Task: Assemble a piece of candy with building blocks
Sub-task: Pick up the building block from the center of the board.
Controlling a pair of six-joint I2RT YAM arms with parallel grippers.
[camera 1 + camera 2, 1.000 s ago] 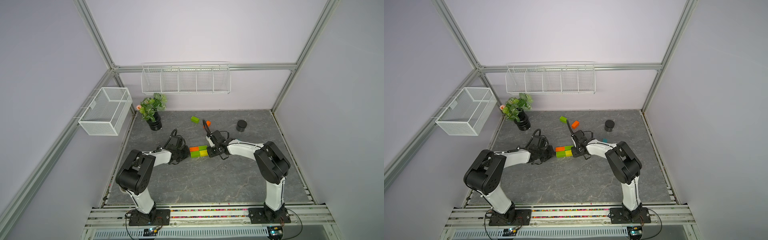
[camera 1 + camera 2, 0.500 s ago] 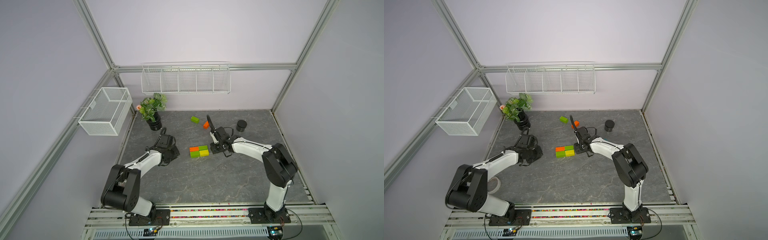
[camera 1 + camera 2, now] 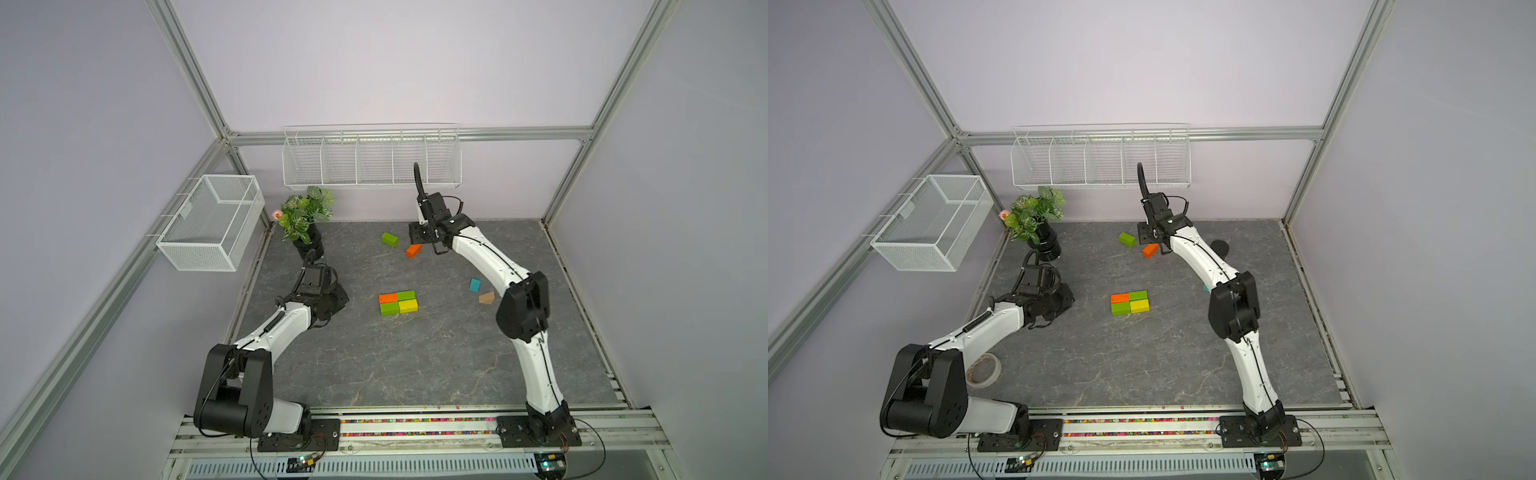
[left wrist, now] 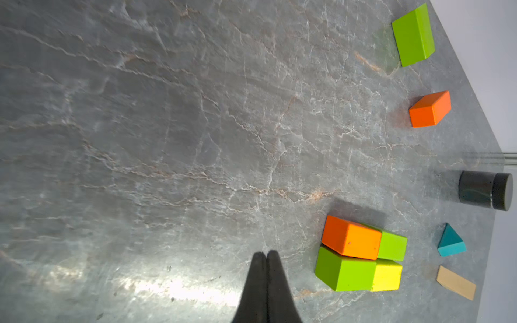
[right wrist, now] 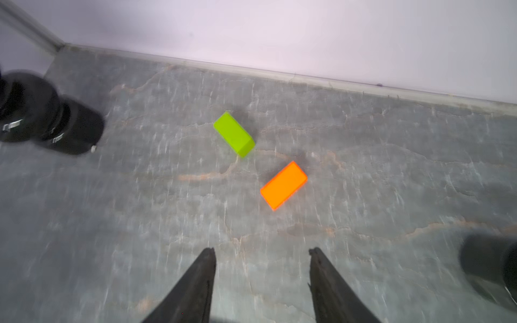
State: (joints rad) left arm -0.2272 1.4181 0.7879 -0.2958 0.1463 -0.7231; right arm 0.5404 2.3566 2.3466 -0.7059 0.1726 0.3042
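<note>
Now that the four-brick cluster (image 3: 398,302) has been released | right gripper (image 5: 262,249) opened, empty, brought beside the far orange brick (image 5: 284,185) | left gripper (image 4: 265,253) closed, empty, withdrawn left | fifth brick judged next

Stone-look tabletop (image 3: 415,365): four-brick cluster (image 3: 398,302); loose green brick (image 3: 390,239), orange brick (image 3: 413,250), teal triangle (image 3: 475,284), tan triangle (image 3: 486,298), black jar (image 4: 485,194).

Bright, evenly lit from overhead in both top views; only faint soft shadows on bench (image 3: 415,365). Sharp in left wrist view, w/ white glare on bench beside left pincer (image 4: 265,254). Motion-blurred thruout right wrist view; short dark shadows by green brick (image 5: 234,134) & orange brick (image 5: 284,185).
</note>
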